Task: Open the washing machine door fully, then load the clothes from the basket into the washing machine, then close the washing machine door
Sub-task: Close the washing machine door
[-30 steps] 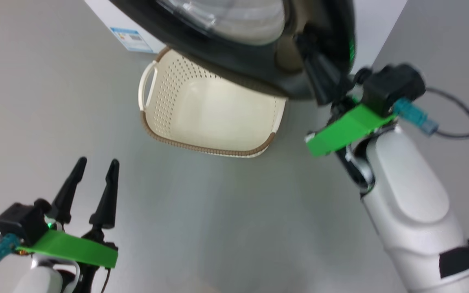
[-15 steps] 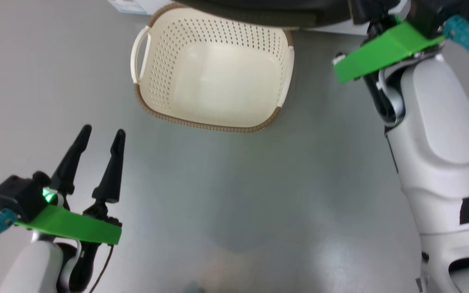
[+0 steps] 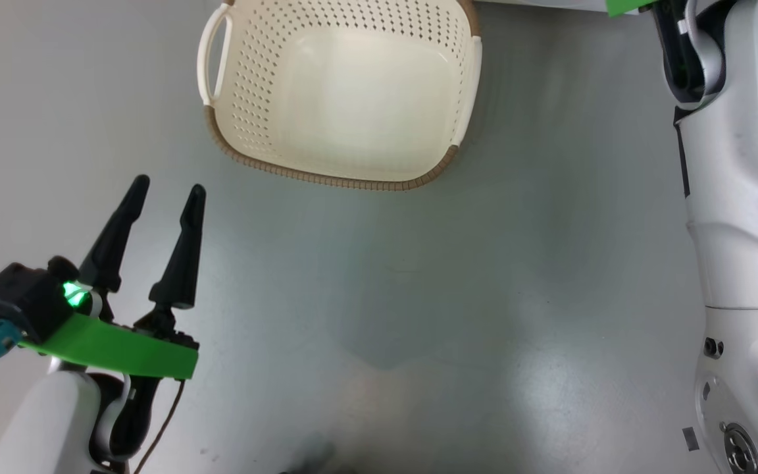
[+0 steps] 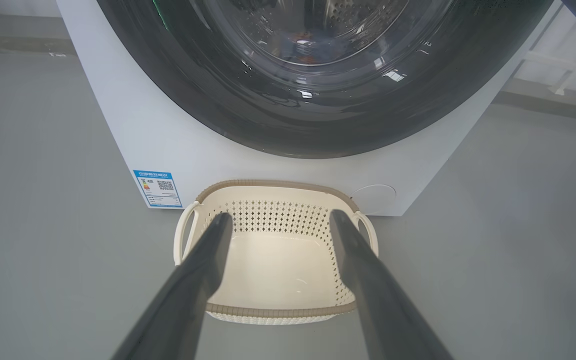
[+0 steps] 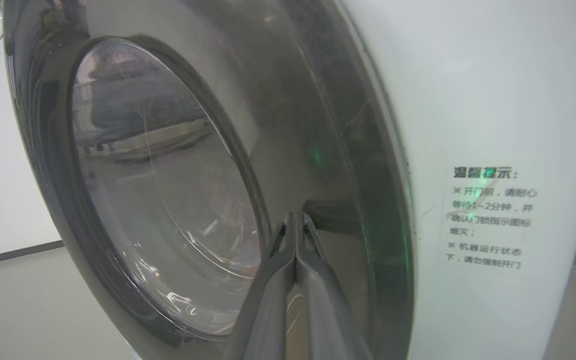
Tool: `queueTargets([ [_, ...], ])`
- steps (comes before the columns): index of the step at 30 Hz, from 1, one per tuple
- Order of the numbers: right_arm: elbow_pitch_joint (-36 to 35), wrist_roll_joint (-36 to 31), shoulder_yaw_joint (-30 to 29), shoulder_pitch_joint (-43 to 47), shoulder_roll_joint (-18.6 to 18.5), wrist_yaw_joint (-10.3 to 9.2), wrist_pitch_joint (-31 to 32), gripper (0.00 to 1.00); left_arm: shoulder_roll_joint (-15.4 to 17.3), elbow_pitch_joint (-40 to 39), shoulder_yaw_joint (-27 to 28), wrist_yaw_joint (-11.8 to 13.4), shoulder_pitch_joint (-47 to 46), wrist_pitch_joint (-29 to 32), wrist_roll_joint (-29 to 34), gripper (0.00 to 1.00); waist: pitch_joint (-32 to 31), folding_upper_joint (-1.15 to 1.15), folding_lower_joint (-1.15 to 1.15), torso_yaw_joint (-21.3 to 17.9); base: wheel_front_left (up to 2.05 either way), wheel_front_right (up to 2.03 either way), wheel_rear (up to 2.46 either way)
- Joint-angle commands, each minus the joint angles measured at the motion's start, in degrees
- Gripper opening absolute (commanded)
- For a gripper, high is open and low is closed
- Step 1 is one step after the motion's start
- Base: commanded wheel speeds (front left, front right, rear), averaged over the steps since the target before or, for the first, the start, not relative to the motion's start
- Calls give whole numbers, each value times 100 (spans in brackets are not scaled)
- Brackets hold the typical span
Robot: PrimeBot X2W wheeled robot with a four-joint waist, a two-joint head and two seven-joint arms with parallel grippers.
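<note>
Black-rimmed door (image 5: 318, 125), over the empty basket (image 3: 353, 184) a second ago, now sits flush on the washing machine (image 5: 468, 100), so closing looks finished. Right end effector (image 5: 295, 220) is clenched at its rim; left end effector (image 3: 170, 184) gapes, empty.

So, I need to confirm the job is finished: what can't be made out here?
Latch engagement: right wrist view, hidden behind the rim of the washing machine door.
The clothes: left wrist view, glare leaves only an orange fleck.
Far rim of the basket: head view, cut by top edge.
</note>
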Motion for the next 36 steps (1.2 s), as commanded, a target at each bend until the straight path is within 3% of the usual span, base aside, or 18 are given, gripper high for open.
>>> queueTargets([
  [1,-132,23,-81,-169,162,0,-25,0,287,-144,184,-14,-95,-36,-28,100,34,0,0,-25,0,0,0],
  [9,-45,-9,-213,-193,162,0,-25,0,338,-158,204,-14,-133,-36,-22,100,13,0,0,-65,0,0,0],
  [19,-27,293,194,319,162,0,-25,0,349,-114,285,-14,10,-36,20,100,-336,0,0,-267,0,0,0],
  [28,-198,719,768,1179,162,0,-25,0,393,-95,476,-14,245,-36,100,100,-796,0,0,-516,0,0,0],
  [36,-448,905,917,2236,162,0,-25,0,429,-36,563,-14,543,-36,242,100,-1435,0,0,-838,0,0,0],
])
